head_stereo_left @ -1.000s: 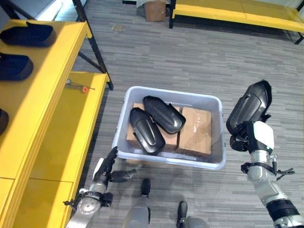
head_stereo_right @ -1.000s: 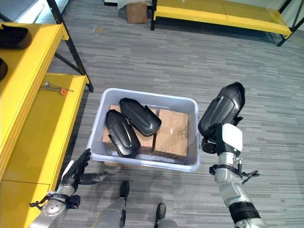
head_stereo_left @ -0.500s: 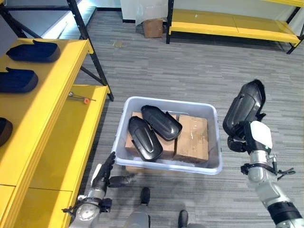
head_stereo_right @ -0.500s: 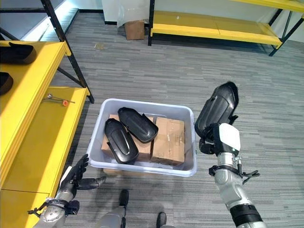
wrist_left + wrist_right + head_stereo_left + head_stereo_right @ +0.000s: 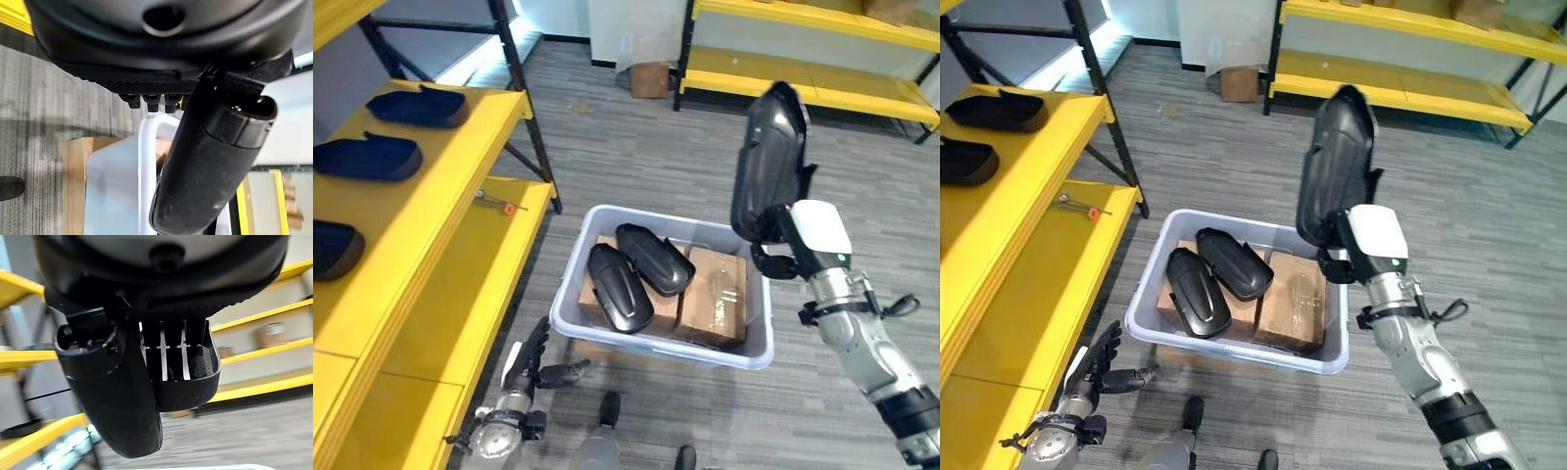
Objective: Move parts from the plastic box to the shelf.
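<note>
My right hand (image 5: 775,261) is shut on a long black plastic part (image 5: 769,162), held upright and high over the right side of the grey plastic box (image 5: 656,348). In the right wrist view its fingers (image 5: 166,355) curl into the part's ribbed inside (image 5: 195,374). Two more black parts (image 5: 619,287) (image 5: 656,258) lie in the box on brown cartons (image 5: 715,294). My left hand (image 5: 523,360) hangs low by the box's front left corner, open and holding nothing. The yellow shelf (image 5: 421,220) stands to the left.
Three dark parts (image 5: 367,157) (image 5: 421,103) (image 5: 333,250) lie on the shelf's upper level. A small orange-tipped tool (image 5: 496,203) lies on the lower level. A black shelf post (image 5: 524,127) slants down near the box. More yellow racks (image 5: 803,73) and a carton (image 5: 651,78) stand at the back.
My right hand has lifted the black part up and to the left, from beside the box to above its right side. The camera has shifted. The left hand stays low.
</note>
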